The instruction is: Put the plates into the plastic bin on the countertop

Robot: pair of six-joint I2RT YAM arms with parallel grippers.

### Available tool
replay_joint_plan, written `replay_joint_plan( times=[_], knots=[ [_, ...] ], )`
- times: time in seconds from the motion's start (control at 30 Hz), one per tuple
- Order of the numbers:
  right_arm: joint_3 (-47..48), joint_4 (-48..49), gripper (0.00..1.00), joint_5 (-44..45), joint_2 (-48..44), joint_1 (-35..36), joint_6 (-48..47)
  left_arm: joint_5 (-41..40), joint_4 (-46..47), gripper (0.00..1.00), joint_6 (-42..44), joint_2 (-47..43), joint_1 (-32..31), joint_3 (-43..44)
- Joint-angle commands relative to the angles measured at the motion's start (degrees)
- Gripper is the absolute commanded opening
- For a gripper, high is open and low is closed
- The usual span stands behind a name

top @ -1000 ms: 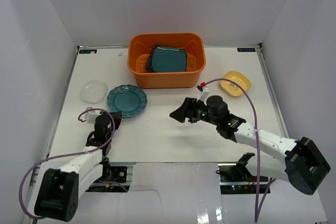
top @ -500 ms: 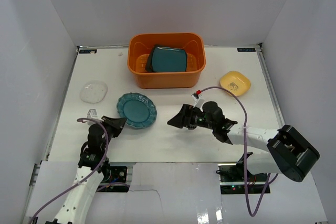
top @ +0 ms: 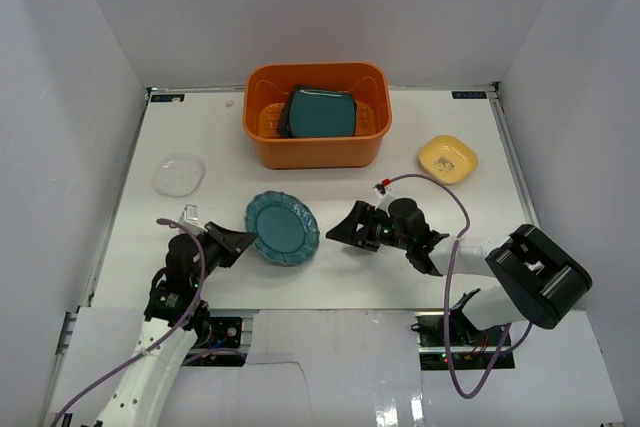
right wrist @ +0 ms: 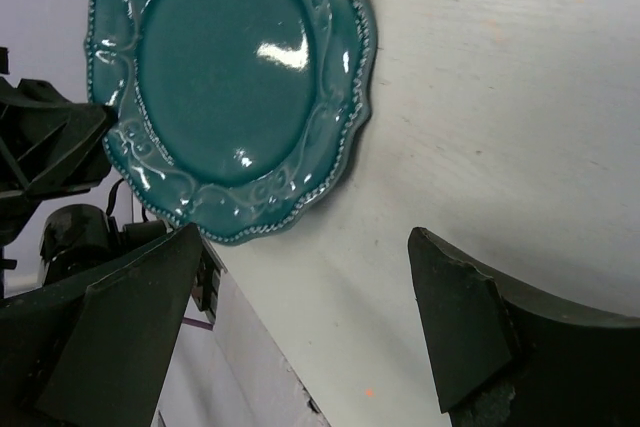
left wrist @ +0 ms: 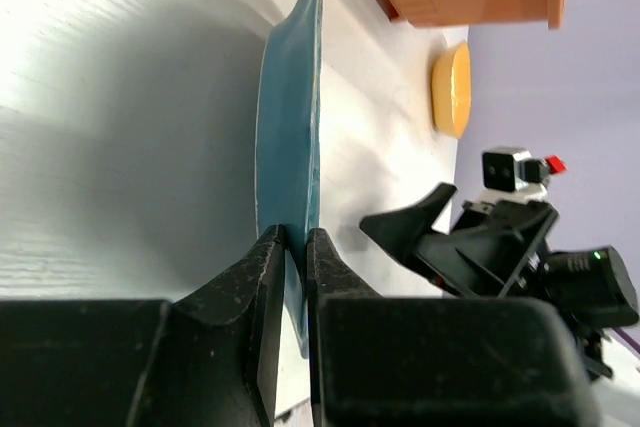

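Note:
The teal round scalloped plate (top: 283, 228) is near the front middle of the white countertop (top: 330, 272). My left gripper (top: 240, 241) is shut on its left rim; the left wrist view shows the plate (left wrist: 290, 147) edge-on between the fingers. My right gripper (top: 343, 230) is open and empty just right of the plate, which shows in the upper left of the right wrist view (right wrist: 230, 87). The orange plastic bin (top: 316, 147) at the back holds a teal square plate (top: 321, 112) on a dark plate. A small yellow plate (top: 447, 158) lies at the right, a small clear plate (top: 178, 174) at the left.
White walls close in the left, back and right sides. The table's front edge runs just in front of both grippers. A purple cable (top: 455, 202) loops over the right arm.
My left gripper has carried the teal round plate rightward and toward the front, from beside the clear plate to the middle. My right gripper has moved down toward the table.

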Motion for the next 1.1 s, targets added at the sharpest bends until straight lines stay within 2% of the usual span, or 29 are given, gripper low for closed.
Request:
replay_joint_plan(
  times=[0.0,0.37,0.6,0.7,0.73,0.77,0.83,0.87,0.9,0.93,1.03,1.07],
  knots=[
    [-1.7,4.9,0.90,-1.1,0.9,-1.3,1.6,6.2,8.0,0.00,-3.8,-0.5,-1.2,2.9],
    [-2.4,8.1,0.90,-4.1,6.0,-3.1,1.3,14.3,20.3,0.00,-12.4,0.2,-2.0,-1.1],
    [-4.8,18.2,0.91,-8.7,8.0,-3.9,4.5,17.3,27.3,0.00,-16.2,0.8,-2.1,-3.9],
    [-5.1,24.7,1.00,-11.3,8.9,-3.9,6.8,18.3,27.5,0.00,-15.5,1.8,-2.0,-3.4],
    [-5.1,26.8,0.96,-11.8,9.2,-4.1,7.4,18.7,27.9,0.00,-15.3,2.2,-2.0,-3.2],
    [-5.0,27.7,0.82,-11.9,9.5,-4.1,8.7,19.2,29.1,0.00,-15.1,2.7,-2.0,-3.0],
    [-5.1,30.4,0.67,-11.8,9.6,-4.1,9.9,20.8,29.7,0.00,-14.0,4.7,-2.0,-1.9],
    [-5.5,31.3,0.47,-11.7,9.5,-4.1,11.0,21.5,29.9,0.00,-13.4,5.5,-2.0,-1.4],
    [-5.6,32.0,0.37,-11.5,9.2,-4.1,11.7,21.9,28.8,0.00,-12.6,6.2,-2.0,0.2],
    [-5.7,32.1,0.23,-10.8,8.2,-4.0,11.9,21.7,27.7,0.00,-10.8,7.0,-2.0,1.0],
    [-4.9,28.1,0.08,-8.9,3.7,-4.1,10.5,21.5,25.9,0.02,-8.9,7.8,-2.0,3.0],
    [-4.6,23.7,0.08,-8.2,2.1,-4.1,9.6,21.6,26.5,0.05,-8.7,8.6,-2.0,3.3]
  ],
)
